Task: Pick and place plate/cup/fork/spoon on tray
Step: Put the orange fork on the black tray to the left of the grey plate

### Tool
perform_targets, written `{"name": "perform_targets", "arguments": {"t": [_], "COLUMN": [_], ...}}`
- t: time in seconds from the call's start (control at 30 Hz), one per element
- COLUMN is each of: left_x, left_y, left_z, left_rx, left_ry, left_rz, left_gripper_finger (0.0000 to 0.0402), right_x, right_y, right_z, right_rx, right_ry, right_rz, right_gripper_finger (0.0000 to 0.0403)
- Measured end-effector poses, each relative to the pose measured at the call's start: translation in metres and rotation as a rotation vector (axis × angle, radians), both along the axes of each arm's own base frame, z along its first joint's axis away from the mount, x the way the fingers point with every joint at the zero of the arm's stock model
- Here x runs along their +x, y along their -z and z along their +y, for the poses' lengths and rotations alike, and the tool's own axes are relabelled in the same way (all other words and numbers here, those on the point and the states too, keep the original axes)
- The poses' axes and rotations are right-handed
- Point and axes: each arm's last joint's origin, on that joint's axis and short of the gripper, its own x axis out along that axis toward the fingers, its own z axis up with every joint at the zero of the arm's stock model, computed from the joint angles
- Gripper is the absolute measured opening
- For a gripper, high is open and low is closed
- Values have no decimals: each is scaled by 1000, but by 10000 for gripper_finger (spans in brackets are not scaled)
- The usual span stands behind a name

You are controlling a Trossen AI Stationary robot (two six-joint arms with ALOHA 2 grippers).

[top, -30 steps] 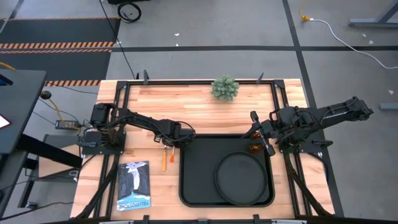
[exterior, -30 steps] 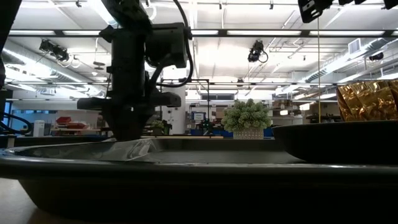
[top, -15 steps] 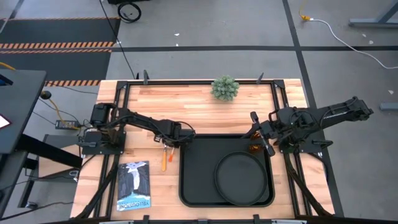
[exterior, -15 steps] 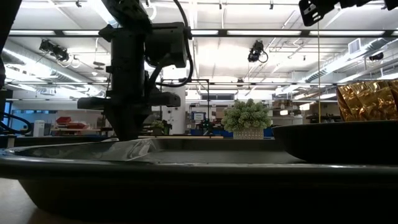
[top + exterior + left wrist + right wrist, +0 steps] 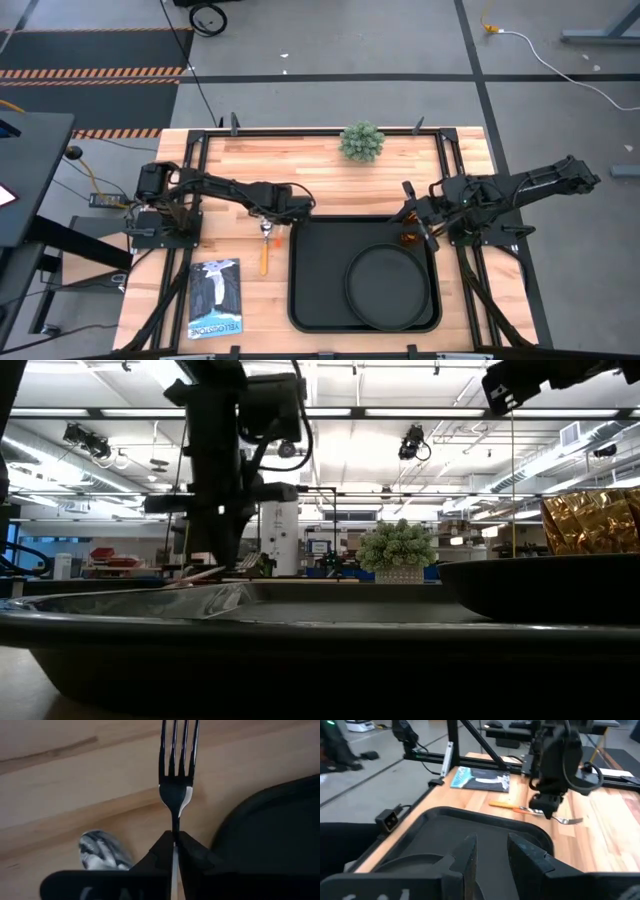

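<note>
My left gripper [image 5: 273, 214] is shut on the fork [image 5: 176, 780] just left of the black tray's [image 5: 296, 300] far-left corner. The spoon [image 5: 264, 252] lies flat on the table below it, with its bowl [image 5: 102, 851] toward the far edge. The round black plate [image 5: 385, 285] lies inside the tray at its right. The amber cup [image 5: 410, 238] stands at the tray's far-right corner; it also shows in the low view [image 5: 595, 520]. My right gripper [image 5: 490, 851] is open and empty, well above the cup. My left gripper pinches the fork's thin metal neck [image 5: 175, 822], just behind the tines, between its two fingertips. The fingers come from above, pointing down, across the fork. The fork is lifted clear of the table, about level, with its tines [image 5: 568, 820] toward the far edge. Its handle points toward the near edge.
A small potted plant [image 5: 361, 142] stands at the table's far edge. A booklet [image 5: 216, 298] lies at the near left. Bare wood lies between the plant and the tray.
My left gripper has risen and gone a little toward the far edge, lifting the fork off the table. The spoon has stayed where it lay. My right arm has come down a little.
</note>
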Motion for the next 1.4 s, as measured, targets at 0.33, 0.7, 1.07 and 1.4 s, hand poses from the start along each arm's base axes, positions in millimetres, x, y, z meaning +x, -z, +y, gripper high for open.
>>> {"name": "perform_targets", "arguments": {"t": [0.33,0.7,1.07,1.4], "left_x": [22,26,45,76], "left_y": [-22,-24,-1,3], "left_z": [-25,-76,-120,-149], "left_rx": [-17,-63,-122,-137], "left_ry": [15,-32,-64,-39], "left_rz": [-188,-329,-498,-486], "left_gripper_finger": [21,19,20,20], "right_x": [-7,-26,-30,-34], "right_y": [1,-6,-7,-9], "right_z": [-2,-6,-7,-7], "right_rx": [-15,-4,-5,-6], "right_ry": [26,28,25,22], "right_rz": [18,-20,-26,-48], "right_gripper_finger": [114,114,114,114]}}
